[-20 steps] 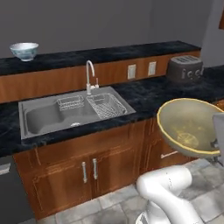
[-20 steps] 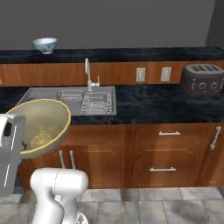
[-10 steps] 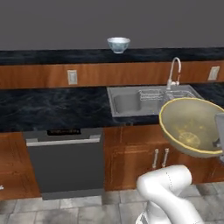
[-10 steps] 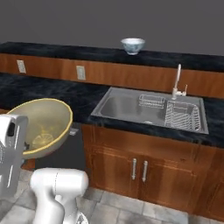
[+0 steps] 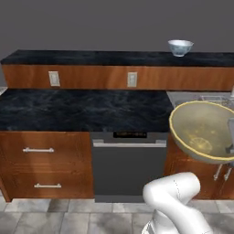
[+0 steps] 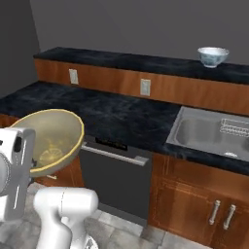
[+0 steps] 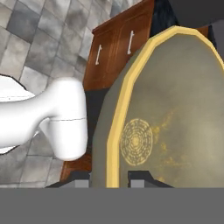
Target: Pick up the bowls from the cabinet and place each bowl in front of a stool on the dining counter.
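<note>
Your gripper (image 7: 109, 178) is clamped on the yellowish rim of the olive-tan bowl (image 5: 203, 132), one finger on each side of the wall, carrying it tilted in open air just out from the front edge of the lower black counter (image 5: 82, 109). The white-and-blue bowl (image 6: 213, 56) sits on the dining counter (image 6: 121, 61), behind and above that lower counter, near the sink (image 6: 211, 133). You have bare stone along the raised top to that bowl's left, and no readable writing anywhere.

Flat even rendered light, soft shadows, mild blur, no glare.
</note>
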Controlling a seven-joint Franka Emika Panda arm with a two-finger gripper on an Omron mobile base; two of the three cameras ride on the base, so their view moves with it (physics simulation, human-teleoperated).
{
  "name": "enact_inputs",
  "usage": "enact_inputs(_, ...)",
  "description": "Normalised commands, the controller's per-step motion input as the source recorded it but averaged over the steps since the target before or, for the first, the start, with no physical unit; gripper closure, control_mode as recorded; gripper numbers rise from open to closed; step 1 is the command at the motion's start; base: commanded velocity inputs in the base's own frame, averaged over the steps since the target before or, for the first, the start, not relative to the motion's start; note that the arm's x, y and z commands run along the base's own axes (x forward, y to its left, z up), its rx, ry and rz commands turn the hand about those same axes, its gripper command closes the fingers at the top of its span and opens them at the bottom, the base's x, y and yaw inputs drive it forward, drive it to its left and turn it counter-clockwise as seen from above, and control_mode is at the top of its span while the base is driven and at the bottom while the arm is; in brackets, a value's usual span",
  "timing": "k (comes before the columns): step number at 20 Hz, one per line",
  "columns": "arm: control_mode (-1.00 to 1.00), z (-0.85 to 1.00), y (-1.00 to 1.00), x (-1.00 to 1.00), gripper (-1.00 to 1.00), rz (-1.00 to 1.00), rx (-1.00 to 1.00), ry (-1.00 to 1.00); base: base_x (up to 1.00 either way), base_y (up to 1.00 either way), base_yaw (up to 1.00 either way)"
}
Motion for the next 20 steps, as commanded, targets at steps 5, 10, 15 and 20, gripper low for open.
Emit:
enact_inputs(5,1.00,0.00,0.00,0.00,1.00,0.00,0.00,0.00,0.68,1.00,0.02)
enact_inputs(10,1.00,0.00,0.00,0.00,1.00,0.00,0.00,0.00,0.50,1.00,0.00)
enact_inputs(15,1.00,0.00,0.00,0.00,1.00,0.00,0.00,0.00,0.32,1.00,-0.07)
enact_inputs(20,1.00,0.00,0.00,0.00,1.00,0.00,0.00,0.00,0.29,1.00,-0.10)
